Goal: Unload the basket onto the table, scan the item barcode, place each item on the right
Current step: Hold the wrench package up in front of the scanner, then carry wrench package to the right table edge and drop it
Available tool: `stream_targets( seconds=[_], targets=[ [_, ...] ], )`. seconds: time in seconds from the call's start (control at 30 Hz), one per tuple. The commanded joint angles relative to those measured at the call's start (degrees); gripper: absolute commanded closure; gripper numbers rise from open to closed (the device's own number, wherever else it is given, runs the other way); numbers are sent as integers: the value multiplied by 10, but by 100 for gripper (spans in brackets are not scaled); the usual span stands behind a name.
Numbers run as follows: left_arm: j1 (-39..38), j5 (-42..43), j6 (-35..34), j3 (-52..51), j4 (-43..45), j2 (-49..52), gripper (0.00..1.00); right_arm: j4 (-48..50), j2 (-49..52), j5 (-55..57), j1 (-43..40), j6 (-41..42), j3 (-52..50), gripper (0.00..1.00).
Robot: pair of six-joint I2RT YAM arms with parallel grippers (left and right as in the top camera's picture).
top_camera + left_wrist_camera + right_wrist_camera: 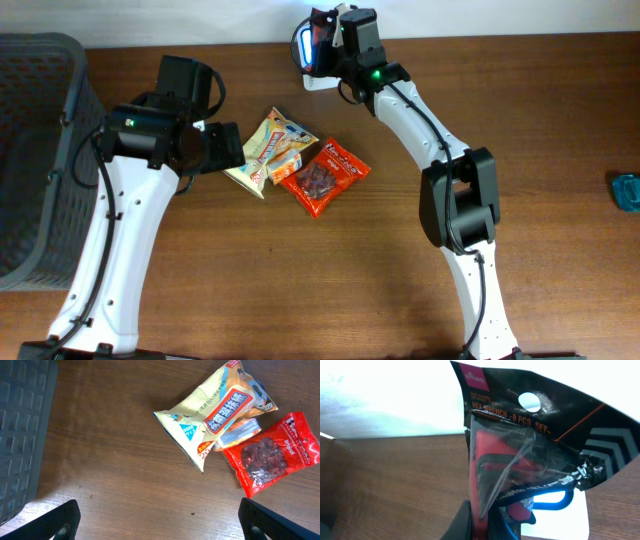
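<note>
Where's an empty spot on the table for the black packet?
Bare wood between the red snack bag and the front edge, and from the right arm to the blue object. Crowded around the yellow bag, by the left gripper.

Worktop (300, 295): dark brown wood-grain surface that fills most of the overhead view. A white band (180, 18) runs along its far edge; whether this is a wall or a board cannot be told. In the right wrist view the band is overexposed. Lighting is bright. The left wrist view shows a pale sheen (35, 507) on the wood at lower left.

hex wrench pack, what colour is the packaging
The pack is black with orange print; best in right wrist view.
</note>
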Motion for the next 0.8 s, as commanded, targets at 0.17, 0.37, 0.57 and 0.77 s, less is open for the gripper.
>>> stream_targets(
  seconds=[0.17, 0.37, 0.57, 0.77],
  targets=[
    [0, -4, 1, 1, -1, -3, 1, -240, -171, 71, -182, 1, 8, 96],
    [0, -4, 0, 1, -1, -3, 1, -475, -156, 231, -453, -4, 2, 96],
    [0, -4, 1, 1, -1, -3, 1, -396, -95, 228, -620, -54, -38, 96],
    [0, -4, 0, 1, -1, -3, 1, -357, -63, 228, -631, -102, -38, 55]
  ],
)
